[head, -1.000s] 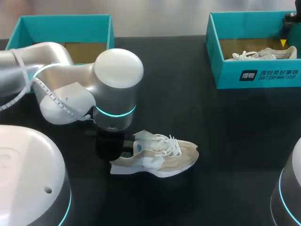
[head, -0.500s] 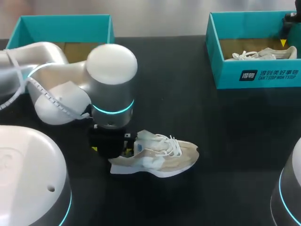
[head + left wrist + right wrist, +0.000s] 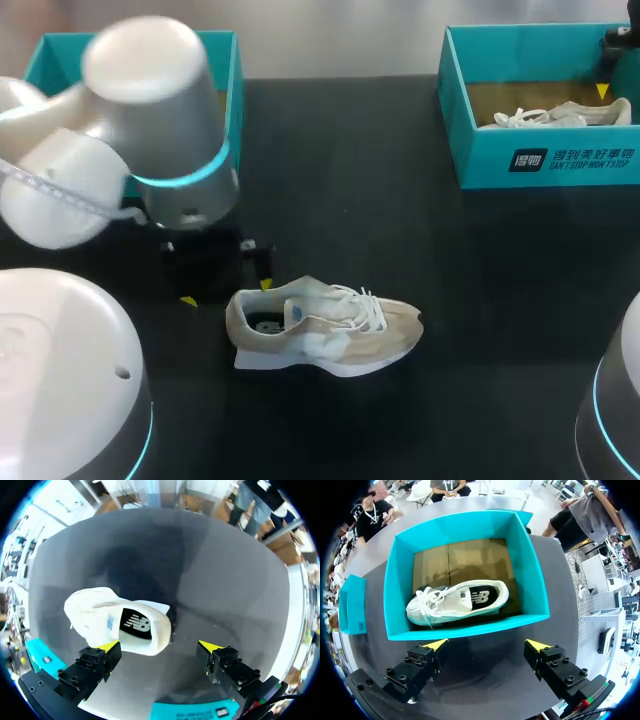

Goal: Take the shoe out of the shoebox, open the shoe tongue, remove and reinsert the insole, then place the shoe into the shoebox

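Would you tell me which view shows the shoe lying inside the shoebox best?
The right wrist view: it looks down into the shoebox, so the whole shoe shows, laces to heel. The head view catches only its top over the box wall. The left wrist view shows only the other shoe.

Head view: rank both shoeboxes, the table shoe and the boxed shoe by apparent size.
1. Right shoebox.
2. Left shoebox, likely equal; my left arm hides part.
3. Shoe on the table.
4. Boxed shoe, mostly behind the wall.
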You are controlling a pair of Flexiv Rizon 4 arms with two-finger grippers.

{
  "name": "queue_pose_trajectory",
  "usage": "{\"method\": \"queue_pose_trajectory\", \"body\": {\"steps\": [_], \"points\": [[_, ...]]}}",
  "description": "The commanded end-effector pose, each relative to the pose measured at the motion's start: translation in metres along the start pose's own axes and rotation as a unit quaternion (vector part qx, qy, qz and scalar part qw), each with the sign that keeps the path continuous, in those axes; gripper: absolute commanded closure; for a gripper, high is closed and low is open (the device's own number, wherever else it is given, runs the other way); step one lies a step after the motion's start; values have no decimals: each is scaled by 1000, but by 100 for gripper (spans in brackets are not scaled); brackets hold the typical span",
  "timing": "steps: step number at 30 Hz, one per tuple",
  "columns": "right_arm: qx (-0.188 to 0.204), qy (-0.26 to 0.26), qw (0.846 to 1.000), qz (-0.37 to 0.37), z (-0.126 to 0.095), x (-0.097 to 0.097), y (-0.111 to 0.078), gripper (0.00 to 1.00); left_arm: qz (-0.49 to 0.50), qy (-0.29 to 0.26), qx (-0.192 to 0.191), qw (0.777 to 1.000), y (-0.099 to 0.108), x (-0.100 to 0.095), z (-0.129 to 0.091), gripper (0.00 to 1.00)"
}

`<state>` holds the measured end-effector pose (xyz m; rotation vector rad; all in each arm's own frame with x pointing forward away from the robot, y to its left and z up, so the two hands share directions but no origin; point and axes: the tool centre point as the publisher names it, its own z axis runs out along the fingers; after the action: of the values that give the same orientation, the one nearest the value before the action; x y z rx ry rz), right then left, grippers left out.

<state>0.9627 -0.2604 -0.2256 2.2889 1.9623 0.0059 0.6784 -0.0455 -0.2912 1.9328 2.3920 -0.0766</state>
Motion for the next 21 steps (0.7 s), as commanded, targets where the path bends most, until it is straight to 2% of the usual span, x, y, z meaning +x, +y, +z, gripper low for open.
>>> {"method": "queue_pose_trajectory", "body": {"steps": [1,5,19,21], "points": [[0,0,1000,0,0,0,0,0,-37,-123,37,991,3,48,-34,0],[0,0,1000,0,0,0,0,0,-61,-211,100,970,-1,66,-45,0],[0,0,1000,0,0,0,0,0,-61,-211,100,970,-1,66,-45,0],[0,0,1000,0,0,0,0,0,-153,-230,103,956,3,70,-46,0]]}}
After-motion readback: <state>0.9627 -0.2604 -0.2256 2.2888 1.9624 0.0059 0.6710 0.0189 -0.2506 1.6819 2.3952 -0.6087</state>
